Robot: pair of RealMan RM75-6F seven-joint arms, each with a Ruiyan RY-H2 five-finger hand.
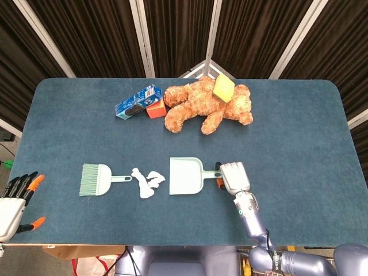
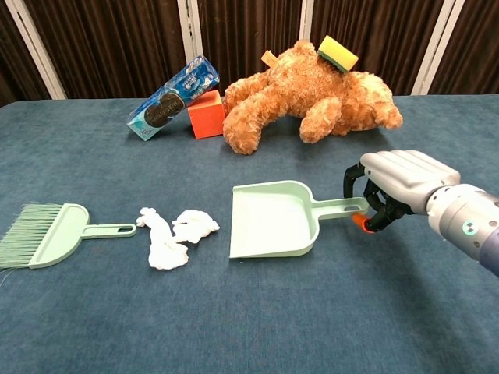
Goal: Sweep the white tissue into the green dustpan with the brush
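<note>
Three bystanders behind the green dustpan (image 2: 273, 220) — teddy bear (image 2: 312, 89), orange block (image 2: 206, 114), blue packet (image 2: 168, 97); right hand (image 2: 394, 187) fingers curl around its handle, left hand (image 1: 12, 202) fingers spread.

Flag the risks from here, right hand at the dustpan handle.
1. The right hand has its fingers only at the tip of the dustpan handle; a shallow grip could let the pan swivel or slip.
2. The tissue lies just off the pan's open edge, so shifting the pan may push it away.
3. The brush lies untouched, with the left hand over the table's left edge.
</note>
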